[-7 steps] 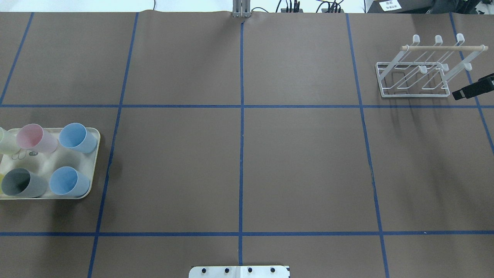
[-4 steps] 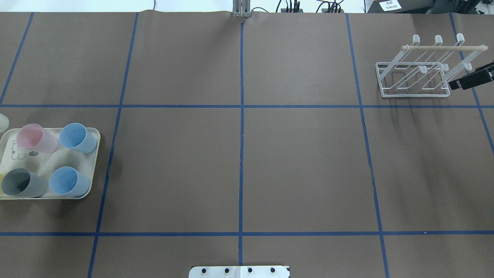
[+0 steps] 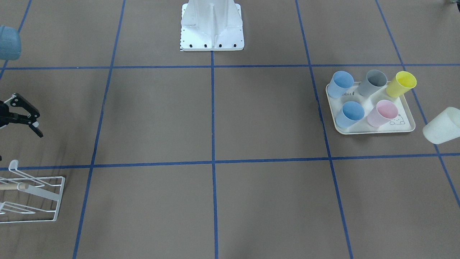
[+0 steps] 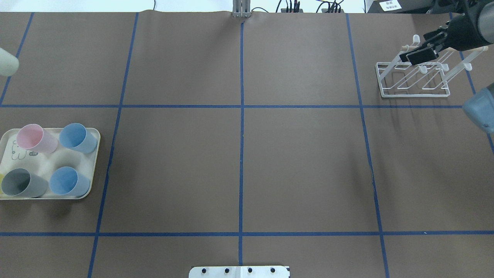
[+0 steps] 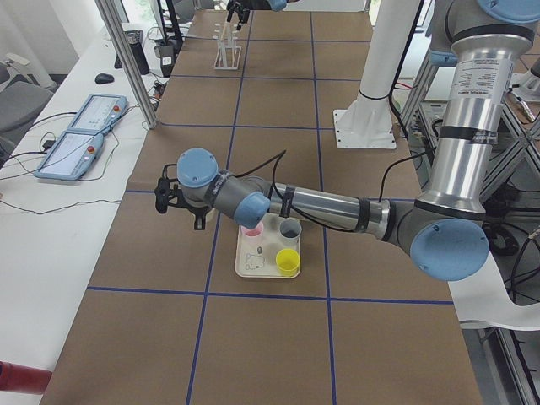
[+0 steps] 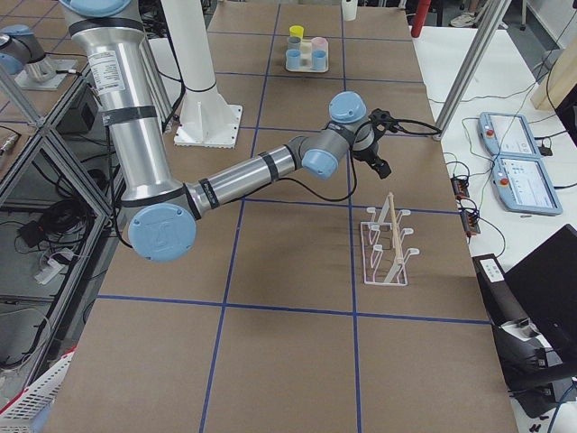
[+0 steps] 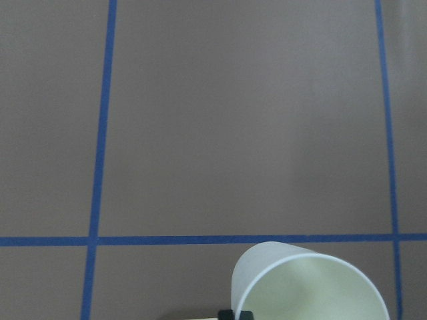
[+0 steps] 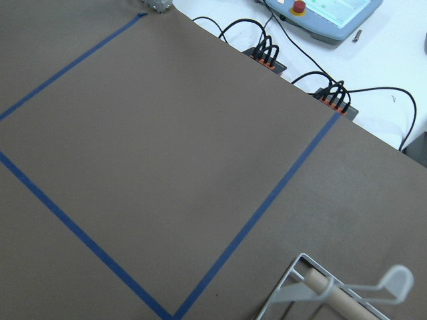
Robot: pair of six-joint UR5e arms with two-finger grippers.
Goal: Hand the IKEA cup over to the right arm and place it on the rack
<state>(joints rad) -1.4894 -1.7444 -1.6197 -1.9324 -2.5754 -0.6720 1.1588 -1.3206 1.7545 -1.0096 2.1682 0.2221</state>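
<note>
Brown paper taped into blue squares covers the table (image 4: 301, 166). Above it, the cream IKEA cup (image 3: 442, 126) has left the tray (image 3: 373, 131) within the last second. It now hangs tilted in the air, clear of the tray's outer side. The left gripper (image 5: 166, 200) pinches it at the rim and has carried it toward the table's far side. Five other cups (image 3: 351, 109) remain on the tray. Well apart, the right gripper (image 3: 35, 124), jaws spread and empty, has swung in, raised, near the rack (image 4: 413, 94). The pick-up looks done. The hand-over comes next, and both arms must yet move toward the middle.
</note>
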